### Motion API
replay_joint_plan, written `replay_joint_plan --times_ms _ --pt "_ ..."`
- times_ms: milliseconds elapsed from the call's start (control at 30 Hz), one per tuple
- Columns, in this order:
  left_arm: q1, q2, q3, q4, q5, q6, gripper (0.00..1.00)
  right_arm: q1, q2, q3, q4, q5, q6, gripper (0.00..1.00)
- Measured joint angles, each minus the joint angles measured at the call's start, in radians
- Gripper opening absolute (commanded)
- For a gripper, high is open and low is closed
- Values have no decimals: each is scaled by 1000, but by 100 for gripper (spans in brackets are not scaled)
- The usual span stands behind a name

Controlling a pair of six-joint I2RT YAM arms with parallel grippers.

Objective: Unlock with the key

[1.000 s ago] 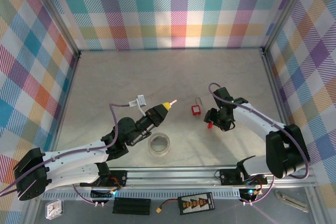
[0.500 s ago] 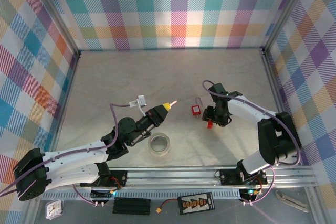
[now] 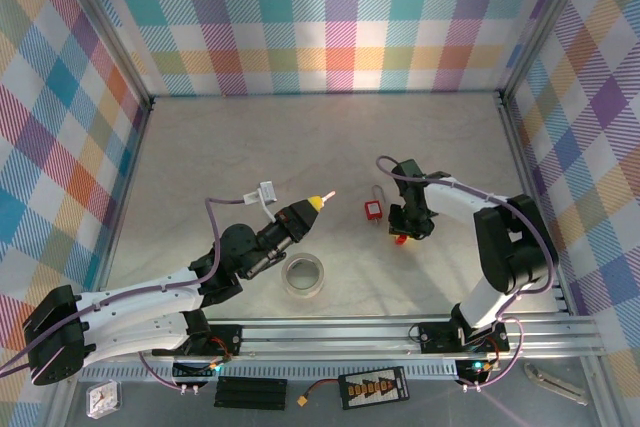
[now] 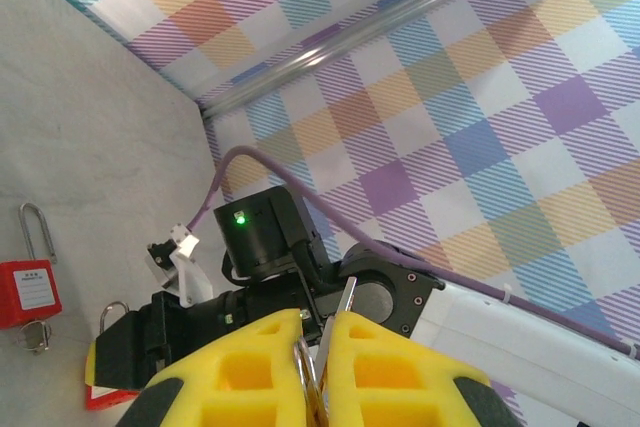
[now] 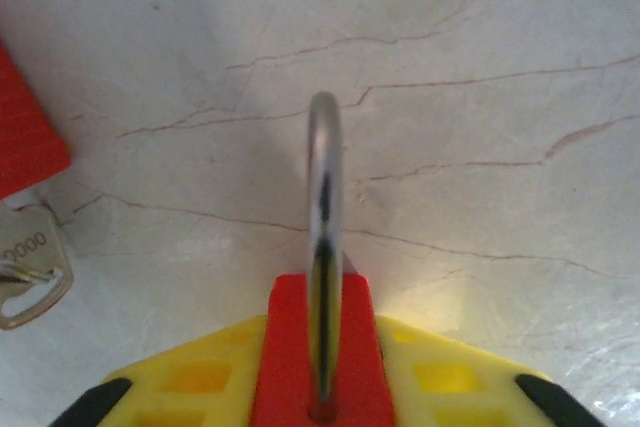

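Stretching across the top view, the pale, veined stone-look bench is walled by bright plaid panels. The left arm runs from the near left corner toward the middle. Its yellow-padded left hand is closed on a small silver key, which from above is no more than a pale speck past the fingertips. In the left wrist view the left hand is cut off by the bottom edge. There the small silver key shows as a thin metal blade rising between the pads, its head hidden.

The right arm folds in from the right. Its right hand clamps a red padlock with a steel shackle, and the hand covers most of the lock's body from above. In the right wrist view the right hand grips that lock by its sides, the lower body cut off. The shackle is seen edge-on, so I cannot tell whether it is latched.

A clear roll of tape lies flat just beside the left arm. A second red padlock with a white label lies flat between the two hands, near the right hand but apart from it. A small white camera is mounted on the left arm. A spare key lies at the second lock's base, its stamped digits too blurred to read surely.
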Motion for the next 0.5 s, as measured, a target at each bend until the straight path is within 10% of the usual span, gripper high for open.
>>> replay_joint_plan --times_ms 333,500 --pt "0 81 31 3 12 23 0 0 -233 -17 77 -88 57 0" --pt "0 181 169 37 19 62 0 2 -483 -1 398 -128 211 0"
